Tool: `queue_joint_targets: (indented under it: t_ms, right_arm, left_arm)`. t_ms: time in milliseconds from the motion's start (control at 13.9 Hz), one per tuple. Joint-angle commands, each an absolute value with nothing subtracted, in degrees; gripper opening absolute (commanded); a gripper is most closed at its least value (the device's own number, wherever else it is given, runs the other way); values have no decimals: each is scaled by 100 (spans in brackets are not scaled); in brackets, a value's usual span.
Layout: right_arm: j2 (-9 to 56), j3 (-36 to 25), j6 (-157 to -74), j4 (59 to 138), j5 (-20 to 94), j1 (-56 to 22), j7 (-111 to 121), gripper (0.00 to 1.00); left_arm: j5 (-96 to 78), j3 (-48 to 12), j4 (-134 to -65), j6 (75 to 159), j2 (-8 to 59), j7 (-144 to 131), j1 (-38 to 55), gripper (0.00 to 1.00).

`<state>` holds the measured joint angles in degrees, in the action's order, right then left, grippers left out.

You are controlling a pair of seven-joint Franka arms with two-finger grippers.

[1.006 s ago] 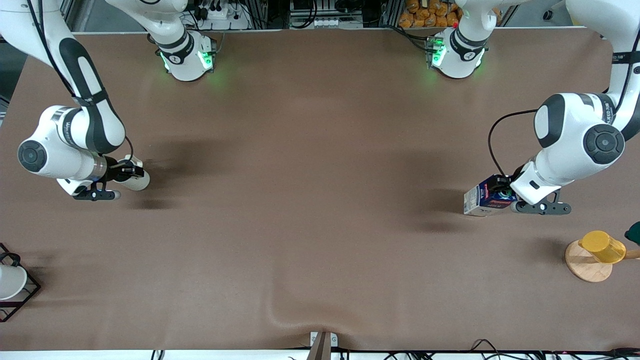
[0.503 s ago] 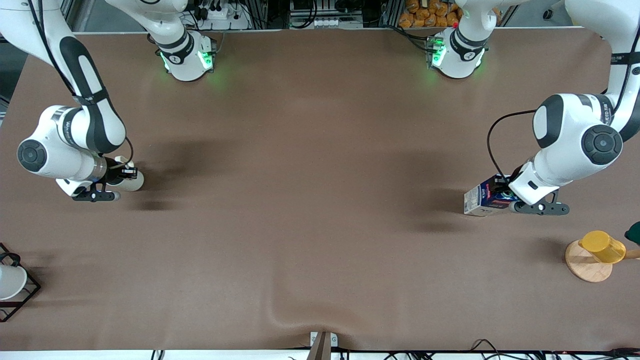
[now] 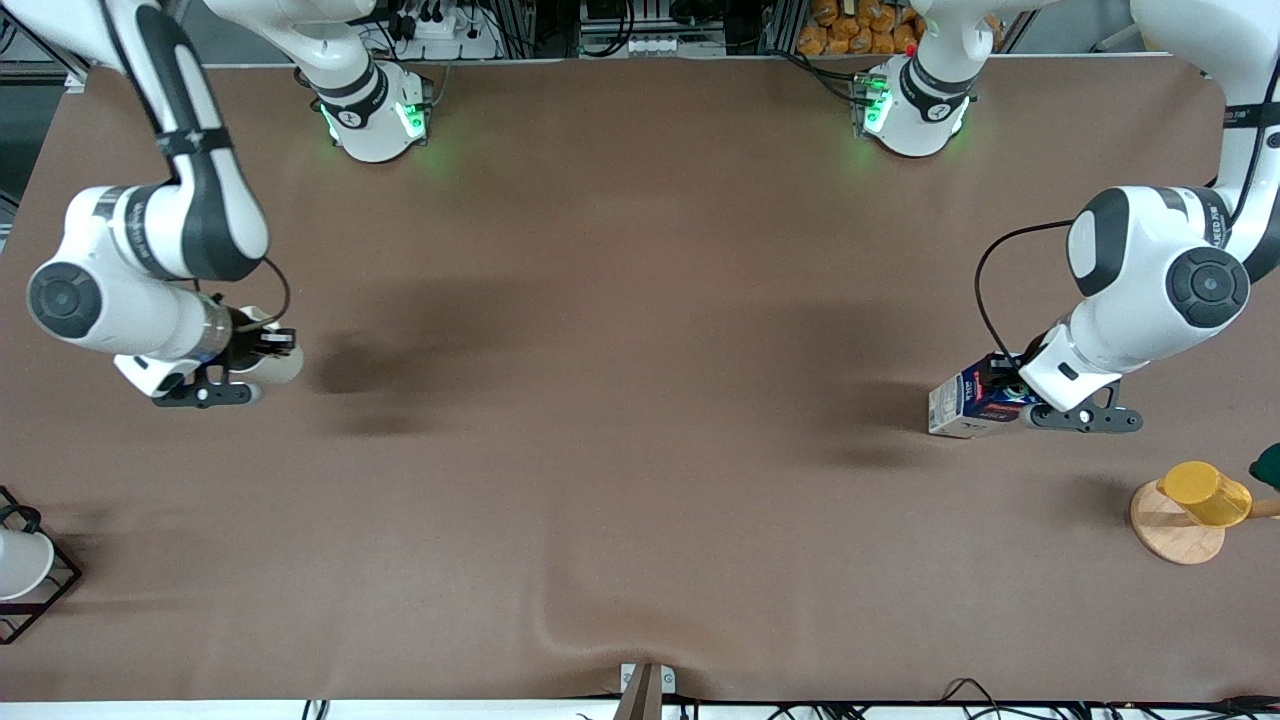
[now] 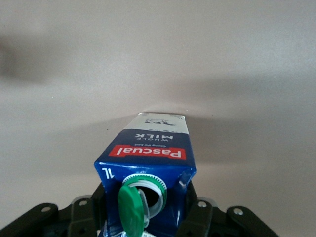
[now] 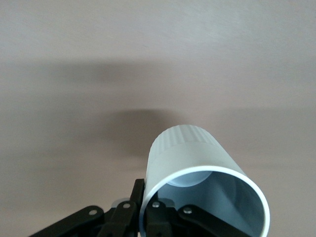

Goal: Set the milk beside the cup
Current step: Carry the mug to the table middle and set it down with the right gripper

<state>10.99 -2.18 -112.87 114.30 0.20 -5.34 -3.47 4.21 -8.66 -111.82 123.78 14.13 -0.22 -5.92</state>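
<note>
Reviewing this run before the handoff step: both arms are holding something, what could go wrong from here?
1. The left gripper grips the dark blue gable-top milk carton near its top, and its green cap looks flipped open; tilting could spill.
2. The right gripper pinches the off-white ceramic mug by its rim only, so it might slip or swing.
3. Carton and mug are at the table's two ends; bringing them together could make the arms collide.

Brown table mat (image 3: pixel 640 330): we see it lying flat at its edge nearest the front camera.
Yellow cup (image 3: pixel 1205 493): tipped on a round wooden stand (image 3: pixel 1175 530).
White cup (image 3: pixel 20 562): in a black wire rack (image 3: pixel 50 590).
</note>
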Motion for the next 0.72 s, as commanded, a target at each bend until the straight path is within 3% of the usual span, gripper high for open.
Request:
queue_joint_targets:
  t_ms: [0, 287, 431, 646]
  right_arm:
    - [1151, -264, -11135, 11067, 568, -1490, -1648, 0]
    - [1756, -264, -11529, 10294, 940, -2668, -3308, 0]
    - [2483, -307, -12153, 9837, 748, -3651, -4826, 0]
    - [3354, -273, -12278, 8915, 676, -4060, -5843, 0]
  left_arm:
    - [308, -879, -11057, 12349, 1362, 44, -598, 60]
    - [246, -984, -10995, 12244, 1231, 53, -642, 57]
    - [246, -993, -10942, 12129, 1187, 62, -659, 54]
    - [246, -1002, -10838, 11998, 1134, 62, -650, 54]
